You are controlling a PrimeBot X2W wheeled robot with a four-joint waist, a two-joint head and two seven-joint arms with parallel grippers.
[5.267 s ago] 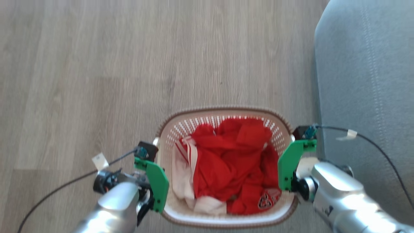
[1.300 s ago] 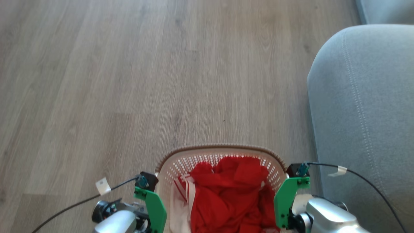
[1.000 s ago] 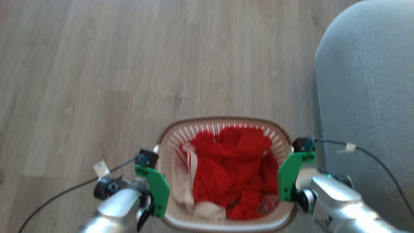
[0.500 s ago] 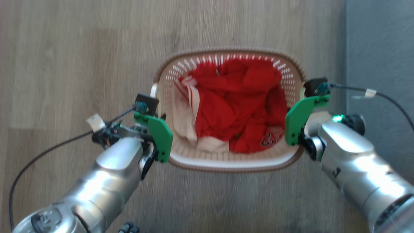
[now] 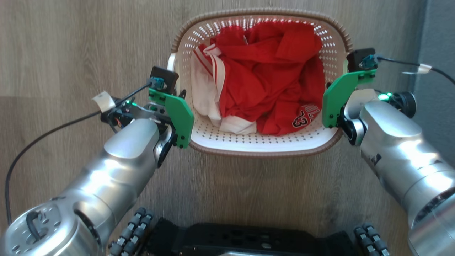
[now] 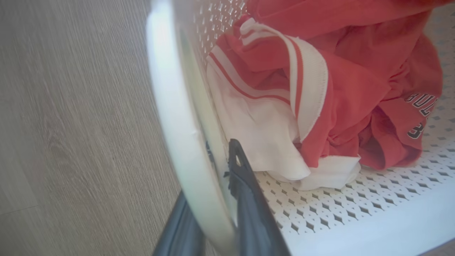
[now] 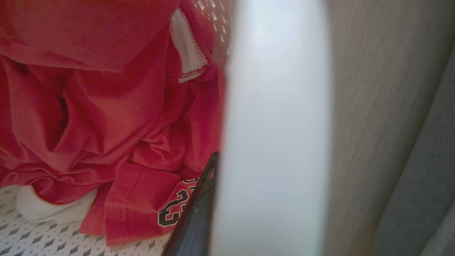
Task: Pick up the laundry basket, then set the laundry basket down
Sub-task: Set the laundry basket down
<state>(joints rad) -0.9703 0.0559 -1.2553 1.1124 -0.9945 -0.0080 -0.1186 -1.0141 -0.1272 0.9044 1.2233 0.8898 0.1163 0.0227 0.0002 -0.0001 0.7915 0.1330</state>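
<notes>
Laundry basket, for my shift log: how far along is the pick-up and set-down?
Done: the grasp. The left claw straddles one white handle of the laundry basket; the right claw has a finger inside the other handle. In hand: the basket, holding red and white clothes, sits between both claws; whether it is off the wooden floor I cannot tell. Left: setting it down and releasing.

Silver arms (image 5: 117, 167) bear green plates (image 5: 179, 113), black cables (image 5: 46, 133), dark pincer fingers (image 6: 249, 206).
</notes>
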